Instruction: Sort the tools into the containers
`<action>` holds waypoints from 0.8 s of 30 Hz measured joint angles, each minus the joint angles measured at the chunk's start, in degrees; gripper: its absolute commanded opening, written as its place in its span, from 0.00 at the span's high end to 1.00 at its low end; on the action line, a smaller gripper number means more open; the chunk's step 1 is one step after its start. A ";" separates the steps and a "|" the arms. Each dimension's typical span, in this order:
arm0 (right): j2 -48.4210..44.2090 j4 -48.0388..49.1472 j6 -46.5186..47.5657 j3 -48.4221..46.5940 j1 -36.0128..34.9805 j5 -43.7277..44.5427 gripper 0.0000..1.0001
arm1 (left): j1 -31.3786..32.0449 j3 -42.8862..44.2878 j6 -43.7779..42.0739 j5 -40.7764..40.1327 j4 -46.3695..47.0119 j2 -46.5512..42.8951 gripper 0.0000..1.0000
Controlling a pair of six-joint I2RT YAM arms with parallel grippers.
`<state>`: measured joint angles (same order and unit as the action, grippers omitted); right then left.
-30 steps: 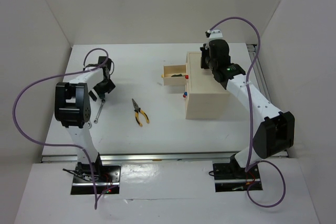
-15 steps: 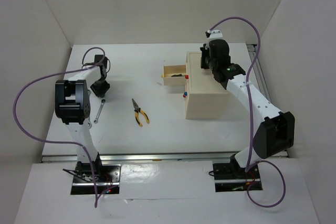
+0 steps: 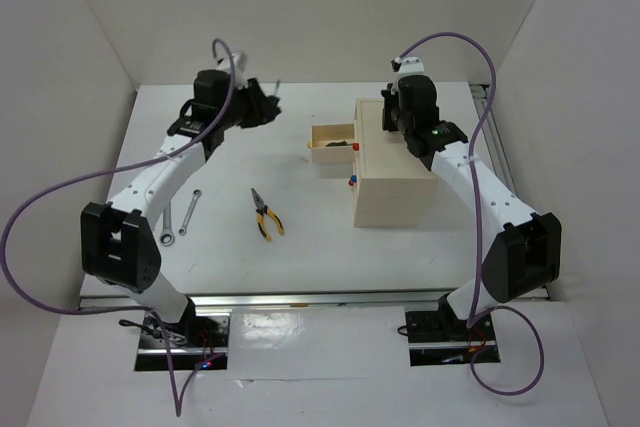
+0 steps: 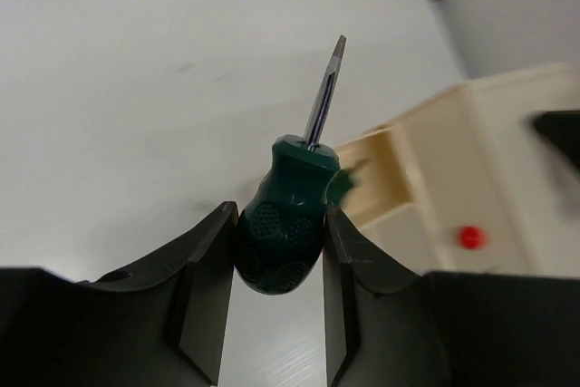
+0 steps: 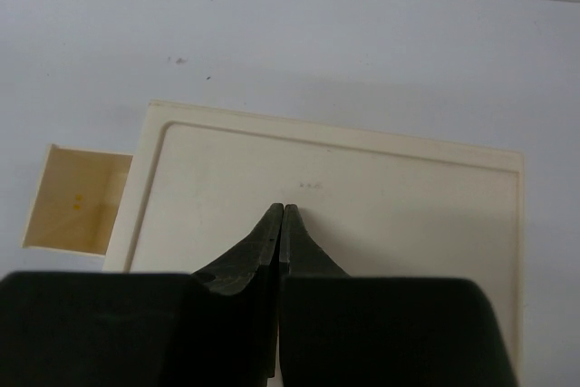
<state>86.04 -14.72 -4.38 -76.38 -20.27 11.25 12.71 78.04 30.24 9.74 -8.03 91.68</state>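
My left gripper (image 4: 279,251) is shut on the bulbous handle of a green screwdriver (image 4: 285,224), whose blade points up and away. In the top view that gripper (image 3: 262,107) hangs above the table's back middle, left of the open top drawer (image 3: 330,144) of the beige box (image 3: 395,182). Yellow-black pliers (image 3: 266,215) and a silver wrench (image 3: 189,210) lie on the table. My right gripper (image 5: 284,210) is shut with nothing in it, just over the box's top (image 5: 381,197).
The open drawer (image 4: 385,178) holds something dark. Beside it on the box front sit a red knob (image 4: 468,237) and, lower, small red and blue knobs (image 3: 352,182). White walls close in the table on the left, back and right.
My left gripper closed on the green screwdriver at the table's left, then lifted it and swung it back and right toward the open drawer. The right arm has not moved.
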 measured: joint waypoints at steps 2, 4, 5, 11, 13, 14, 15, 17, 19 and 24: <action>0.00 0.00 0.00 0.00 0.00 0.00 1.00 | 4.63 5.92 -3.67 6.43 4.02 1.40 1.00; 0.00 0.00 -0.02 0.00 -0.02 0.09 1.00 | 7.28 10.10 -6.32 9.51 5.51 3.89 1.00; 0.00 0.02 -0.04 0.00 -0.04 0.17 1.00 | 8.41 12.50 -7.41 10.69 5.81 5.60 1.00; 0.02 0.15 -0.02 0.17 -0.15 0.48 1.00 | 12.35 22.01 -12.92 13.16 5.16 17.64 1.00; 0.02 0.20 -0.02 0.20 -0.22 0.63 1.00 | 13.03 22.51 -14.01 13.09 4.46 20.68 1.00; 0.02 0.22 -0.02 0.20 -0.22 0.70 1.00 | 13.40 22.45 -14.40 13.07 3.82 21.90 1.00; 0.02 0.20 -0.04 0.20 -0.22 0.72 1.00 | 13.77 22.25 -14.95 12.96 3.37 22.86 1.00; 0.04 0.22 -0.04 0.22 -0.22 0.74 1.00 | 14.32 20.63 -15.30 12.33 3.28 23.80 1.00; 0.11 0.24 -0.04 0.20 -0.22 0.79 1.00 | 14.88 19.04 -15.34 11.56 3.21 23.87 1.00; 0.24 0.35 -0.02 0.20 -0.33 1.05 1.00 | 15.43 18.01 -15.34 9.62 3.78 23.87 0.98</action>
<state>86.28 -14.37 -4.40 -76.18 -20.60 12.29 28.14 96.05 14.90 19.35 -4.25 115.55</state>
